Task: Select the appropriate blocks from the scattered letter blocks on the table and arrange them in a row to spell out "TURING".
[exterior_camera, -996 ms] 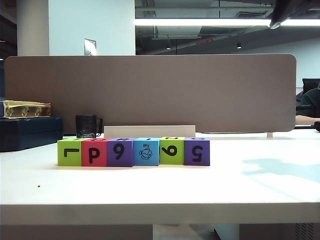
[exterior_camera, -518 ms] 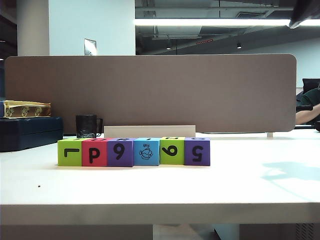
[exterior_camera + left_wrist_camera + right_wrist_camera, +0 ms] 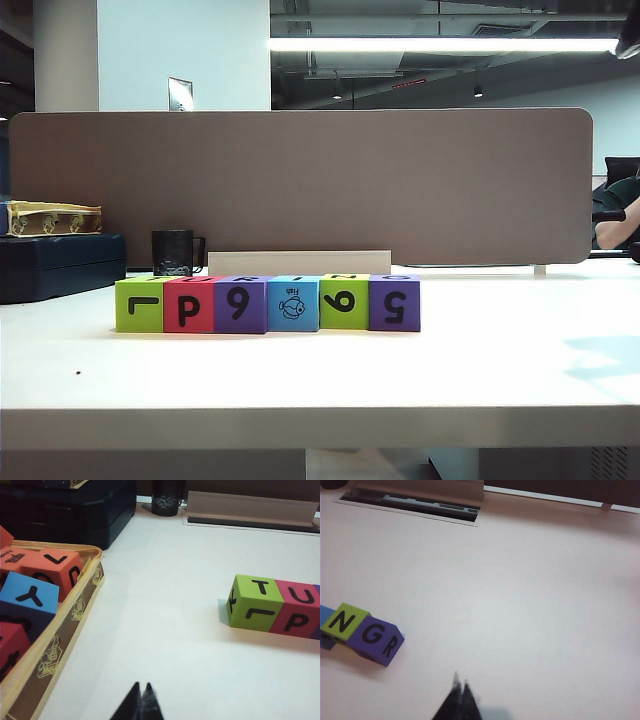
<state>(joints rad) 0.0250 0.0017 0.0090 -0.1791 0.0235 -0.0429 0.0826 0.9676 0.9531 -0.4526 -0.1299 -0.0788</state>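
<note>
Six letter blocks stand in a touching row on the white table (image 3: 320, 380): lime green (image 3: 139, 305), red (image 3: 189, 305), purple (image 3: 240, 305), light blue with a fish (image 3: 293, 304), lime green (image 3: 344, 302), purple (image 3: 394, 303). In the left wrist view the tops of the green block (image 3: 252, 602) and red block (image 3: 297, 607) read T and U. The right wrist view shows N on the green block (image 3: 342, 622) and G on the purple block (image 3: 375, 637). My left gripper (image 3: 141, 686) is shut and empty, apart from the T end. My right gripper (image 3: 460, 682) is shut and empty, high above bare table beyond the G end.
A black mug (image 3: 175, 253) and a pale strip (image 3: 300, 262) sit behind the row, in front of the brown partition (image 3: 300, 185). A dark case (image 3: 60, 265) at the left carries a yellow box. An open yellow-rimmed box (image 3: 55, 645) of other letter blocks lies near my left gripper.
The right arm has moved to the right, almost out of the exterior view, and its shadow on the table has slid right. The blocks and the left arm have not moved.
</note>
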